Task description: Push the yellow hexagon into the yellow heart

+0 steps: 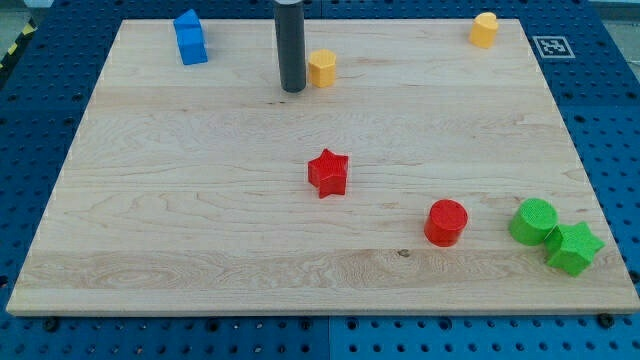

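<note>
End effector tip (292, 89), a bare rod holding nothing, just left of hexagon (322, 68), lined up for shoving rightward toward heart (484, 30).

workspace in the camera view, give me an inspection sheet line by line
surface: wooden board lying on a blue perforated table.
job's things: yellow hexagon near the view's top; yellow heart at the view's top right, well apart from it.
clutter: blue block top left; red star mid-board; red cylinder; green cylinder touching green star at bottom right.
claw: none fitted; my tip sits just to the view's left of the yellow hexagon, contact not certain.
cables: nothing seen.
surroundings: black-and-white marker tag beside the board's top right corner.
</note>
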Robot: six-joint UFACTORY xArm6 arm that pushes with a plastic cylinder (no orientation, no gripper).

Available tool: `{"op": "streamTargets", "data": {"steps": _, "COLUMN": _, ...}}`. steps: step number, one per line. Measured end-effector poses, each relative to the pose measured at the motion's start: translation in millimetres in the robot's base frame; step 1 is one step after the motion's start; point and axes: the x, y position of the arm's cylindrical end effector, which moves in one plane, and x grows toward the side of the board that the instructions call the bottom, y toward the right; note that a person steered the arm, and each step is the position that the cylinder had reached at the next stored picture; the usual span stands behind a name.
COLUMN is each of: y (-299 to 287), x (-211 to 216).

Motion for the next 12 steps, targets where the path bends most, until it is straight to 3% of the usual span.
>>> {"op": "streamTargets", "data": {"steps": 6, "y": 48, "x": -55}}
{"op": "streamTargets", "data": {"steps": 8, "y": 87, "x": -44}}
{"op": "streamTargets", "data": {"steps": 10, "y": 87, "x": -13}}
{"op": "streamTargets", "data": {"steps": 12, "y": 111, "x": -21}}
